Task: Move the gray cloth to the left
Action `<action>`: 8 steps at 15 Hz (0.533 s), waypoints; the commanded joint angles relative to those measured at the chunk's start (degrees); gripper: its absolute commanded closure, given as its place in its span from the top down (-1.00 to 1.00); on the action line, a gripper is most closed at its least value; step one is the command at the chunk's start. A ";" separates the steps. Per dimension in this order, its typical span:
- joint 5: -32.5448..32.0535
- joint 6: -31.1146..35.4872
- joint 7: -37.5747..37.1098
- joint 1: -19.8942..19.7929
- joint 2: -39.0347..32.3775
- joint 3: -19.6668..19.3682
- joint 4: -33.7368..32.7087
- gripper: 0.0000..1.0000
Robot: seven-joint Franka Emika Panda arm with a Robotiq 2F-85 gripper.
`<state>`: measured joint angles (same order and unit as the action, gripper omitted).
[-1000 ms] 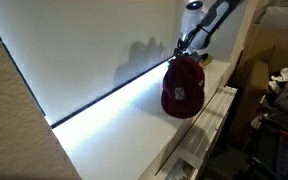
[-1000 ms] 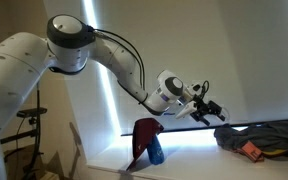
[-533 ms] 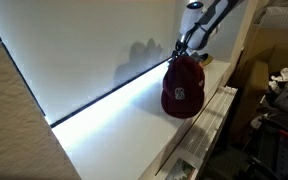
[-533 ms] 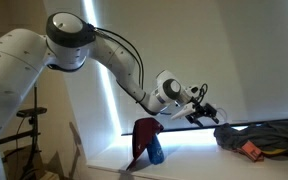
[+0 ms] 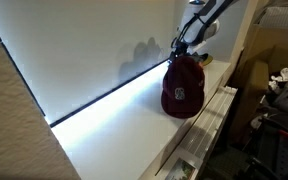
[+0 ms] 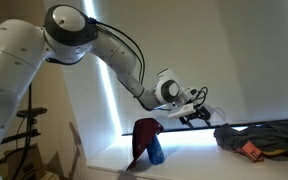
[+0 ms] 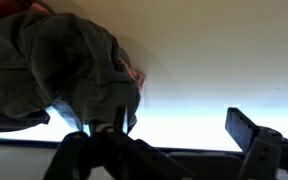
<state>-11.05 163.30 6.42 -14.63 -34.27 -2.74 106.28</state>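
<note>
Arm: here's the white robot arm (image 6: 79, 45), coming in from far off to the left of the fingers (image 7: 252, 138), elbow up high and the wrist stretched low over the tabletop (image 5: 114, 130).
Cap: a maroon cap (image 6: 144, 133) stands on the tabletop, left of the fingers and lower down, with a blue bit showing at its bottom edge. In an exterior view the same cap (image 5: 183, 88) sits right in front of the fingers and hides their tips.
Fingers: wide apart! The wrist view shows the two dark pads well separated, with nothing gripped and only the bright strip of tabletop in the gap between them.
Gray cloth: the gray cloth (image 6: 269, 135) lies heaped on the tabletop just to the right of the fingers and a little below them. In the wrist view its crumpled folds (image 7: 54, 70) fill the upper left and hang down close to one finger; I can't tell whether it touches.
Orange patch: a small orange patch (image 6: 252, 150) shows at the near edge of the heap, beyond the fingers on the right.
</note>
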 commanded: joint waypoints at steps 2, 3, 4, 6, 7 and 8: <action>1.80 -0.08 1.27 1.17 0.04 -0.96 0.03 1.00; 3.06 -0.87 0.79 0.53 -0.62 -0.78 -1.35 1.00; 2.82 -2.76 -3.34 3.30 1.70 -3.74 -0.60 1.00; 3.81 -3.28 -9.28 5.22 6.99 -7.33 2.46 1.00; 4.28 -3.21 -10.89 5.07 8.41 -8.68 3.11 1.00; 5.01 -3.00 -12.48 4.89 9.10 -9.89 3.41 1.00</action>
<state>-8.11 161.94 -2.66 -10.01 -30.78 -9.09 105.91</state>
